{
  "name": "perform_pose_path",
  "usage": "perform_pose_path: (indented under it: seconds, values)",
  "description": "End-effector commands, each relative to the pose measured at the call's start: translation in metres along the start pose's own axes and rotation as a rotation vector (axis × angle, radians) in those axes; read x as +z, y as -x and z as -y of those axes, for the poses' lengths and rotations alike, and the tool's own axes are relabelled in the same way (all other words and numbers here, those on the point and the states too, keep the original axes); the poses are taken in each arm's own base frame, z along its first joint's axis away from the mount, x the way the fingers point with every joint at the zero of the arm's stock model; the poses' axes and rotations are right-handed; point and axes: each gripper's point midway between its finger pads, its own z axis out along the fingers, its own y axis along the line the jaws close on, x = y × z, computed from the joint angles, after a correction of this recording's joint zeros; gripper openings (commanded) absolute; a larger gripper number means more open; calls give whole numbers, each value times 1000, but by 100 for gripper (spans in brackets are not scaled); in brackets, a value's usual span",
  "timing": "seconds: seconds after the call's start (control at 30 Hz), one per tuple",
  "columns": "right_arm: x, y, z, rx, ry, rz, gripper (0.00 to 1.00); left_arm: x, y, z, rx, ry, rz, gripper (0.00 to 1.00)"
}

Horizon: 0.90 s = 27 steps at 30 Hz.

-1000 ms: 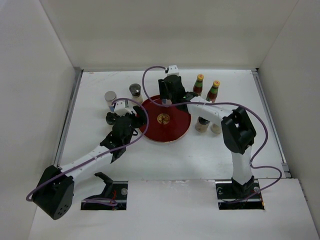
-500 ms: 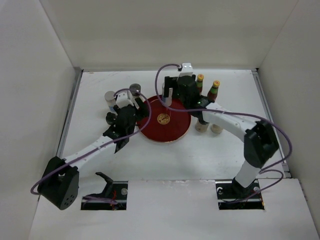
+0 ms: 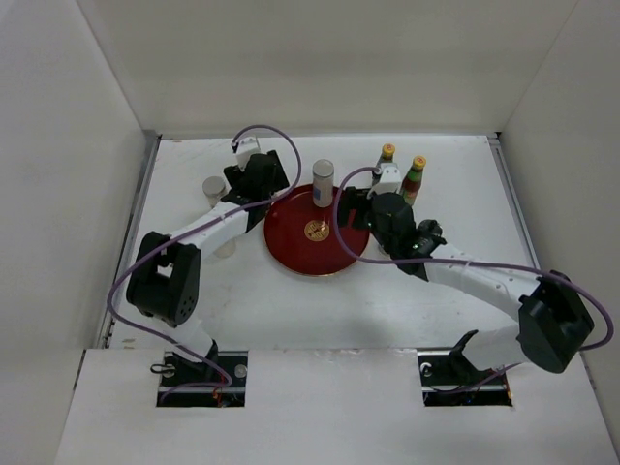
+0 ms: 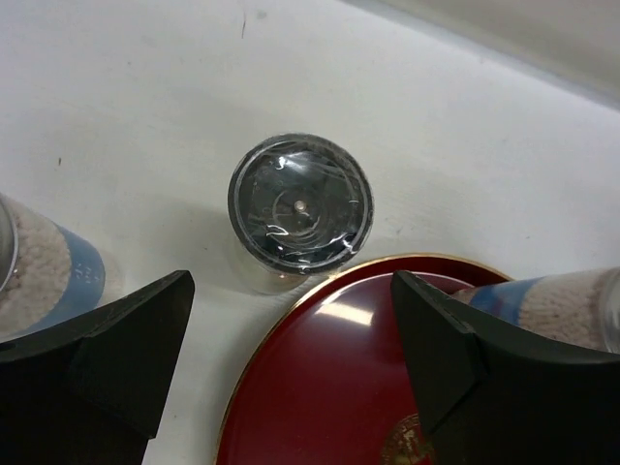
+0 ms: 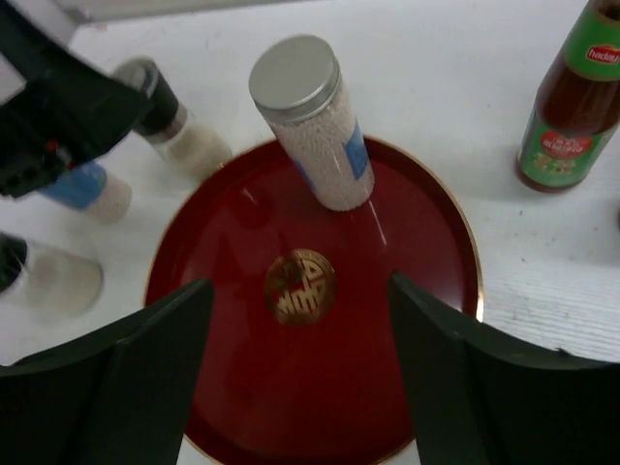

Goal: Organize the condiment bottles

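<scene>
A grey-capped shaker point(image 3: 323, 181) with a blue label stands on the far edge of the round red tray point(image 3: 291, 247); it also shows in the right wrist view point(image 5: 312, 121). My right gripper point(image 3: 355, 215) is open and empty over the tray's right side point(image 5: 300, 358). My left gripper point(image 3: 262, 190) is open and empty point(image 4: 291, 339), hovering over a black-capped clear shaker point(image 4: 300, 201) that stands just off the tray's far-left rim point(image 4: 281, 334). Two slim dark sauce bottles with yellow caps point(image 3: 387, 160) point(image 3: 415, 174) stand at the back right.
A white blue-labelled jar point(image 3: 213, 188) stands left of my left gripper point(image 5: 82, 189). Another clear jar point(image 5: 48, 276) stands left of the tray. One sauce bottle point(image 5: 572, 97) stands close to the tray's far-right rim. White walls enclose the table.
My right gripper let go of the grey-capped shaker on the tray and drew back to the right. My left gripper moved far-left, over the black-capped shaker.
</scene>
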Motion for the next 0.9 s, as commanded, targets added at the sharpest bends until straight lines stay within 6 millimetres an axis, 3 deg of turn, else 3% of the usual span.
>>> perform_pose_path:
  seconds: [0.0,0.1,0.27,0.47,0.57,0.63,0.7,0.87]
  values:
    - [-15,19,-22,50,98,73,91,5,31,14,6,-17,39,83]
    - [-16,5,-20,38,103,46,99,19,34,15,10,2,32,84]
    - [-21,5,-22,39,119,53,100,38,28,13,46,41,-1,81]
    - [-21,0,-20,38,123,40,100,47,25,4,48,67,-9,77]
    - [-20,-2,-18,40,118,36,100,49,27,6,48,60,-7,63]
    - [-19,-3,-17,38,114,38,100,42,32,8,48,53,5,46]
    - [-17,-5,-14,33,102,35,100,29,40,14,40,34,33,37]
    - [-13,-10,-10,32,91,28,100,-25,73,31,38,-31,157,35]
